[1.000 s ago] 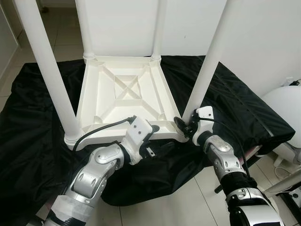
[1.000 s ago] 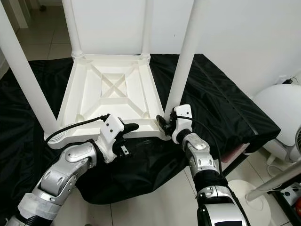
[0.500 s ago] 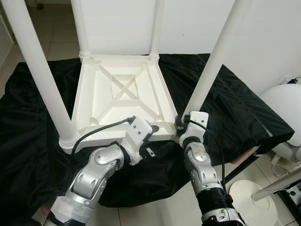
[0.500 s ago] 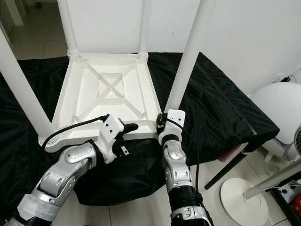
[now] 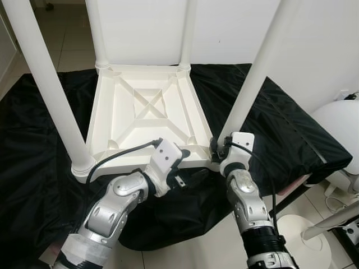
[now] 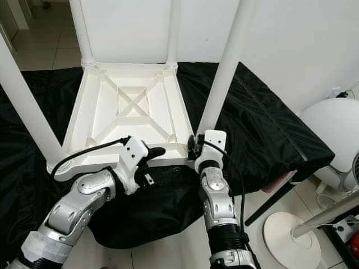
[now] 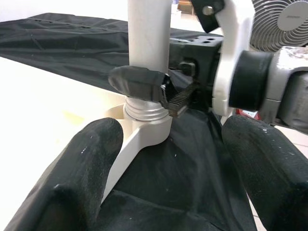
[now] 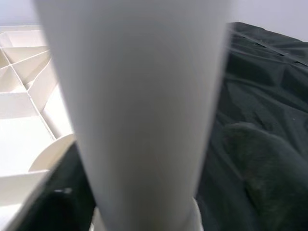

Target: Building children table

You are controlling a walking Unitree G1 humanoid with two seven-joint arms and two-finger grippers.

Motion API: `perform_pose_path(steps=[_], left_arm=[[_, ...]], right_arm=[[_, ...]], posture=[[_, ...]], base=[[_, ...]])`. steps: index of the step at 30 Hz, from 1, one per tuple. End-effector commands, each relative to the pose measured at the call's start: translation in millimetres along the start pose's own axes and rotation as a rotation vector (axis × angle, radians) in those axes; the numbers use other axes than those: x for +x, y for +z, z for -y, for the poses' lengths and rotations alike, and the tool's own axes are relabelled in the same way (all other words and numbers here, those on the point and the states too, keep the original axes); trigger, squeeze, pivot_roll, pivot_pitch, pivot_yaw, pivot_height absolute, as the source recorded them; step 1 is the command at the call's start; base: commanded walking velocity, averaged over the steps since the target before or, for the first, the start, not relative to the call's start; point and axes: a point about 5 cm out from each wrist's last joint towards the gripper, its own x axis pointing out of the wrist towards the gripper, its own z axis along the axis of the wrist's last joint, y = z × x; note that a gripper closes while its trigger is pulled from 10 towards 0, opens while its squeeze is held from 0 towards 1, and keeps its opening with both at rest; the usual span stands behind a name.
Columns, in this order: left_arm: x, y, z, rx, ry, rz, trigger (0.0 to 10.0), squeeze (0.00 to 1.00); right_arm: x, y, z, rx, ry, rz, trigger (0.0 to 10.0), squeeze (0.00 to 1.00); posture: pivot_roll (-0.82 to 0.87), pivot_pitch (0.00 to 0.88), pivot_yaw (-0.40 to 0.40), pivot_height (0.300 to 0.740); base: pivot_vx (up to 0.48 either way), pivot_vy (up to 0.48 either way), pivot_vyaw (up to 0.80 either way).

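Standing legs (image 5: 255,75) four, upturned tabletop (image 5: 147,116) one.

I can read nothing for certain from here. The only lettering I find is a small light mark on the hub of the fan (image 7: 280,21), at about one o'clock in my left wrist view, and it is too small and blurred to make out.

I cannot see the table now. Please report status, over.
Right hand open around near right leg at its base. Left hand open at tabletop near edge. Table upside down on black cloth, four legs up. Nothing in the way.
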Motion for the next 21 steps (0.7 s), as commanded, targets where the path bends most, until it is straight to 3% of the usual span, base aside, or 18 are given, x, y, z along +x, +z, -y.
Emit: perform_pose_path(steps=[1, 3, 8, 9, 11, 12, 20, 21], left_arm=[[-0.8, 1, 0.4, 0.001, 0.009, -0.003, 10.0, 0.0], [-0.8, 1, -0.3, 0.0, 0.011, -0.003, 10.0, 0.0], [-0.4, 2, -0.3, -0.002, 0.009, -0.002, 10.0, 0.0], [-0.3, 2, -0.4, -0.002, 0.009, -0.002, 10.0, 0.0], [-0.3, 2, -0.4, -0.002, 0.008, -0.002, 10.0, 0.0], [-0.3, 2, -0.5, -0.002, 0.008, -0.002, 10.0, 0.0], [0.9, 3, -1.2, -0.006, 0.004, -0.003, 10.0, 0.0], [1.7, 4, -1.7, -0.007, 0.003, -0.002, 10.0, 0.0]], right_arm=[[-2.1, -1, 2.9, 0.0, 0.014, -0.004, 10.0, 1.0], [-5.4, -4, 10.4, -0.04, 0.122, -0.007, 10.0, 1.0], [-5.7, -4, 18.6, -0.048, 0.164, -0.01, 10.0, 1.0], [-4.7, -3, 23.9, -0.044, 0.205, -0.014, 10.0, 0.27], [-4.0, -2, 27.4, -0.041, 0.233, -0.016, 10.0, 0.27], [-3.6, -1, 29.2, -0.039, 0.249, -0.018, 10.0, 0.0], [3.9, 13, 38.1, -0.096, 0.398, 0.023, 10.0, 0.0], [9.0, 20, 41.1, -0.131, 0.46, 0.045, 10.0, 0.0]], posture=[[-0.01, 0.0, -0.066, 0.74], [-0.01, 0.0, -0.062, 0.74], [-0.01, 0.0, -0.059, 0.74], [-0.01, 0.0, -0.059, 0.74], [-0.01, 0.0, -0.059, 0.74], [-0.01, 0.0, -0.059, 0.74], [-0.03, 0.014, -0.044, 0.74], [-0.03, 0.017, -0.041, 0.74]], base=[[0.0, 0.0, 0.0], [0.0, 0.0, 0.0], [0.0, 0.0, 0.0], [0.0, 0.0, 0.0], [0.0, 0.0, 0.0], [0.0, 0.0, 0.0], [0.0, 0.0, 0.0], [0.0, 0.0, 0.0]])
